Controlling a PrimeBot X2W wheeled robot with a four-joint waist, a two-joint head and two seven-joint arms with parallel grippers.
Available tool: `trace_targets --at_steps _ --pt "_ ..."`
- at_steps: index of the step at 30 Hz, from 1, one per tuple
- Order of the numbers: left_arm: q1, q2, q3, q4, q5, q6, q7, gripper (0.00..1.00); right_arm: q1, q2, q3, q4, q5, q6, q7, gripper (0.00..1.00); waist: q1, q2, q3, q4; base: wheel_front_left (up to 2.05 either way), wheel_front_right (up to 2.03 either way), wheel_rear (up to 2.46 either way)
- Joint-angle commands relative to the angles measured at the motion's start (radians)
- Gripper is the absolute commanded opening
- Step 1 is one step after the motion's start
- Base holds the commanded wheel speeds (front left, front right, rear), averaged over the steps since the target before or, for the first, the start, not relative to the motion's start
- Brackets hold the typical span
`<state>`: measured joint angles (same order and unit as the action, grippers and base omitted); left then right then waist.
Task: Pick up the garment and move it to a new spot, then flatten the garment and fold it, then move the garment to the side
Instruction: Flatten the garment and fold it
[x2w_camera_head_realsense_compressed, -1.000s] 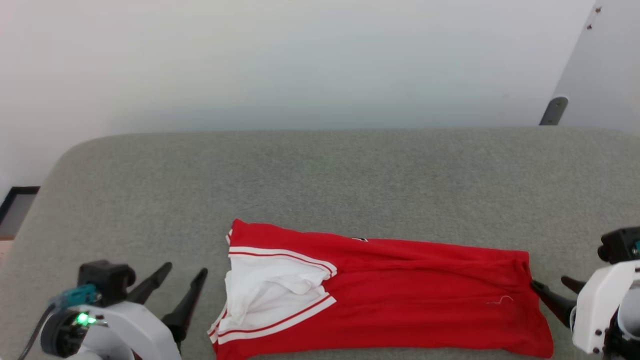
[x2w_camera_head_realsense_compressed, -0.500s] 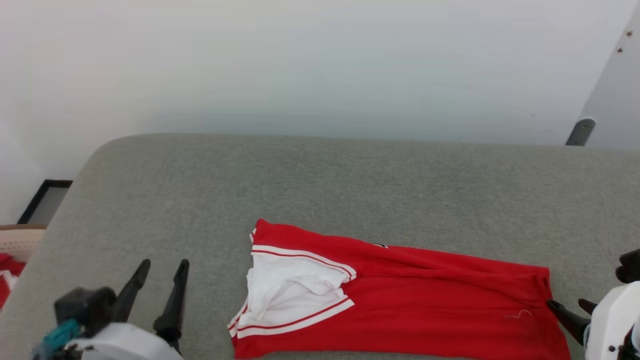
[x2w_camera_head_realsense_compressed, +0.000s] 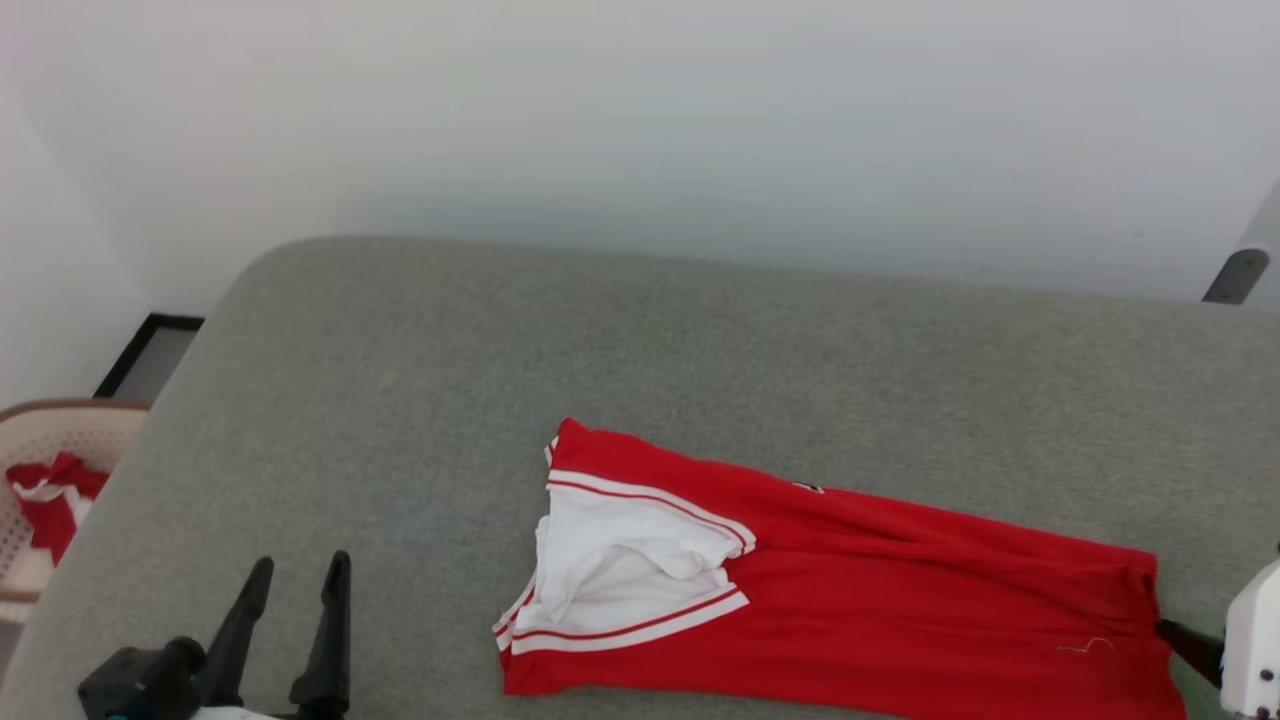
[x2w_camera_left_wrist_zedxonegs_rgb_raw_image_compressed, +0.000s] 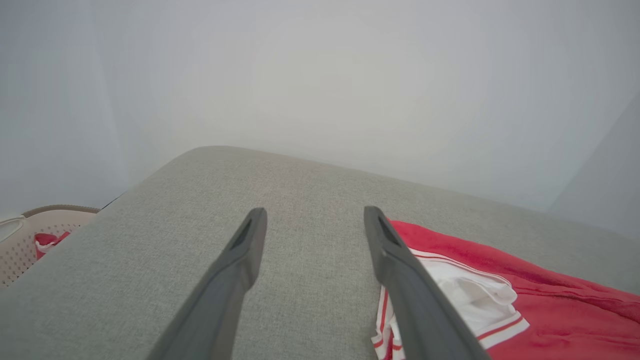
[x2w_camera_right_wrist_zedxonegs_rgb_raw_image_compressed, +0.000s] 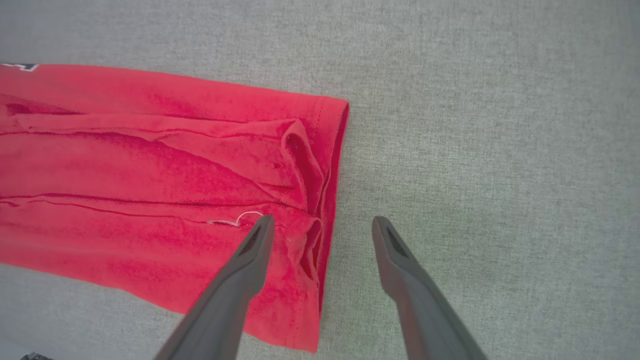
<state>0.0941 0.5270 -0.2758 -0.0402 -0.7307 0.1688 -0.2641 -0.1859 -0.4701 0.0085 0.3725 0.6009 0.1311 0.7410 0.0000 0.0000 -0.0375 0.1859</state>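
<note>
The garment (x2w_camera_head_realsense_compressed: 880, 600) lies as a long folded red strip on the grey padded surface (x2w_camera_head_realsense_compressed: 600, 340), a white sleeve (x2w_camera_head_realsense_compressed: 620, 570) on top at its left end. My left gripper (x2w_camera_head_realsense_compressed: 300, 565) stands open to the left of it, apart from the cloth. In the left wrist view the left gripper (x2w_camera_left_wrist_zedxonegs_rgb_raw_image_compressed: 315, 212) hovers over bare grey fabric, with the garment (x2w_camera_left_wrist_zedxonegs_rgb_raw_image_compressed: 550, 310) off to the right. My right gripper (x2w_camera_right_wrist_zedxonegs_rgb_raw_image_compressed: 324, 220) is open above the hem end of the garment (x2w_camera_right_wrist_zedxonegs_rgb_raw_image_compressed: 150, 165), one finger over the red cloth and the other over the grey surface; its dark finger (x2w_camera_head_realsense_compressed: 1185, 642) shows beside the hem.
A pale basket (x2w_camera_head_realsense_compressed: 60, 425) with red and white cloth (x2w_camera_head_realsense_compressed: 45, 495) inside stands past the surface's left edge, and the basket (x2w_camera_left_wrist_zedxonegs_rgb_raw_image_compressed: 30, 230) also shows from the left wrist. A white wall rises behind. A grey bracket (x2w_camera_head_realsense_compressed: 1238, 275) sits at the far right.
The head camera has turned left, so the whole picture shifted right and the basket came into view. The garment lies as before. Both grippers stay open.
</note>
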Motion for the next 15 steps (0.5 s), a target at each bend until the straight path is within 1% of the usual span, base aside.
trace_targets --at_steps 1,5,12,15 --pt "0.003 -0.020 0.016 0.007 0.021 -0.021 0.001 1.00 -0.030 -0.002 -0.006 0.033 -0.010 -0.001 0.009 1.00 0.0000 0.0000 0.027 0.020 0.00 0.00 0.00" --pt "-0.014 -0.060 0.051 0.015 0.059 -0.055 0.001 1.00 -0.081 0.001 0.005 0.104 -0.021 -0.001 0.019 1.00 0.0000 0.0000 0.059 0.036 0.00 0.00 0.00" --pt "-0.036 -0.127 0.104 0.044 0.102 -0.104 0.001 1.00 -0.148 0.032 0.030 0.236 -0.026 -0.001 0.006 1.00 0.0000 0.0000 0.097 0.055 0.00 0.00 0.00" --pt "-0.047 -0.153 0.125 0.055 0.113 -0.124 0.001 1.00 -0.157 0.048 0.064 0.286 -0.022 -0.001 0.008 1.00 0.0000 0.0000 0.109 0.062 0.00 0.00 0.00"
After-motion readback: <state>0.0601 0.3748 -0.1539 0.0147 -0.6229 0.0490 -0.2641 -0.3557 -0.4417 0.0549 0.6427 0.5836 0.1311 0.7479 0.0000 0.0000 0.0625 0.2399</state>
